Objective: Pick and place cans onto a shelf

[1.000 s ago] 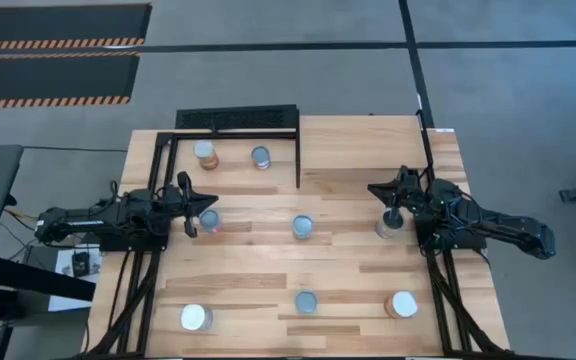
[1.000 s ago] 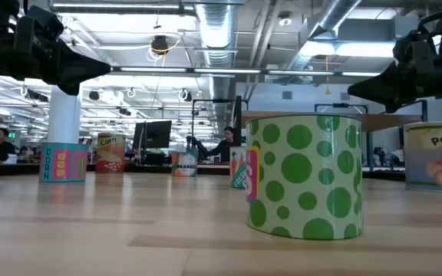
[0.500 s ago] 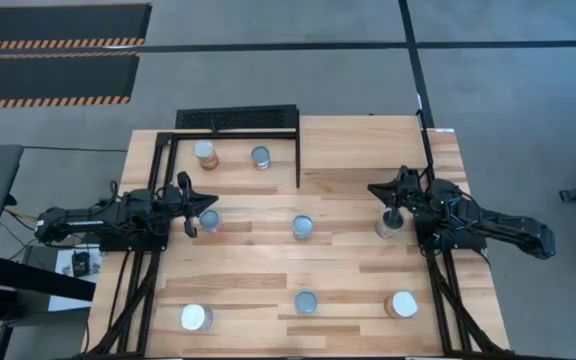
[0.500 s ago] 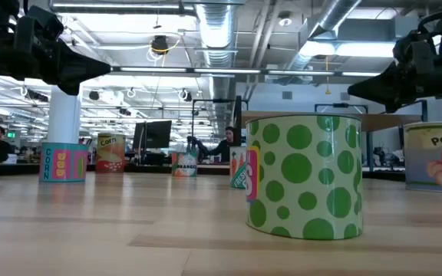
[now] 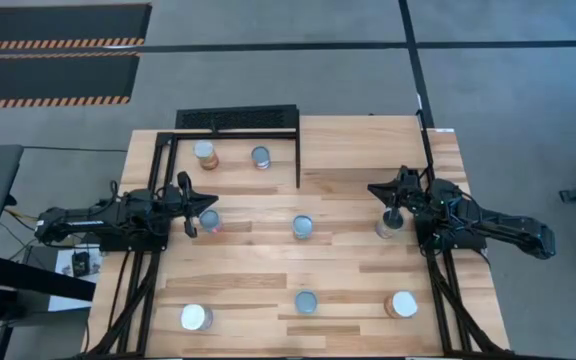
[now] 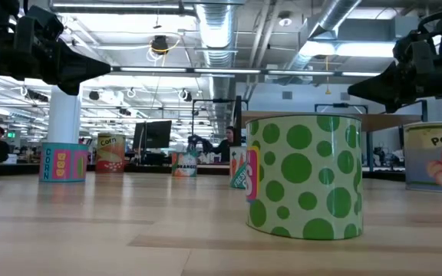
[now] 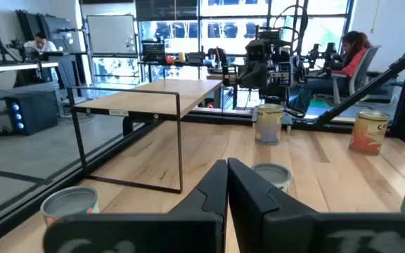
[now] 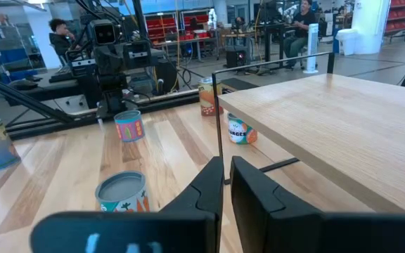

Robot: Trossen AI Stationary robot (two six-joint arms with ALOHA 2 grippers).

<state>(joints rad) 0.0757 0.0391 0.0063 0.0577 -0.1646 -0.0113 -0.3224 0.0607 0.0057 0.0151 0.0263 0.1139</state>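
Left claw (image 5: 190, 205) w/ fingers closed, empty, just above pink-label corn tin (image 5: 209, 220) at desk (image 5: 348, 180) left, right claw (image 5: 392, 200) slightly open, empty, over peach-label tin (image 5: 388, 228) at right, two tins (image 5: 205, 153) under black wire shelf (image 5: 236, 120) upper left

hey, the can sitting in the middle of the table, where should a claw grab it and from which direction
Grip the middle can across its round side wall, coming straight down from above. It stands upright with its flat top up and bare table all around it, so fingers can probably straddle it freely. Both the left claw and right claw sit about equally far away.
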